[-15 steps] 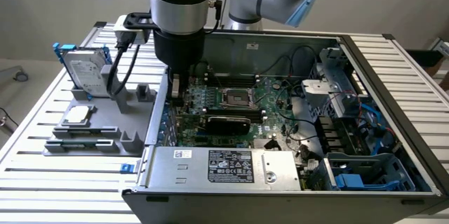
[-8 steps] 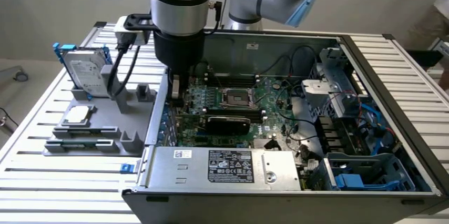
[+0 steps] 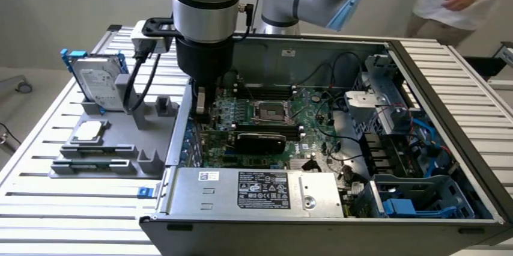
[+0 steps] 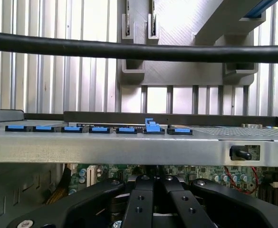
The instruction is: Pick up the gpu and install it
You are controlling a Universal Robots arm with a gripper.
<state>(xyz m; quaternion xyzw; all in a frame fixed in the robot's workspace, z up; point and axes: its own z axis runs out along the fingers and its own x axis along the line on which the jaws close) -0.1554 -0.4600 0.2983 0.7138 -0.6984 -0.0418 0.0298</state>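
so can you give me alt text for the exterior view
A robot arm reaches down into an open computer case, its pincer low at the motherboard's edge on the exterior view's left, near a black-cooled gpu lying on the board. A grey parts tray beside the case holds a hard drive and a small chip.

We find the gripper [image 3: 202, 104] low inside the open computer case [image 3: 449, 103], close against its wall on the exterior view's left, where blue slot latches [image 4: 150, 127] line the rim. The gpu [image 3: 258, 142] lies just beside it, over the motherboard [image 3: 313, 109]. The power supply [image 3: 256, 191] closes the near edge; cables [image 3: 345, 148] crowd the right.
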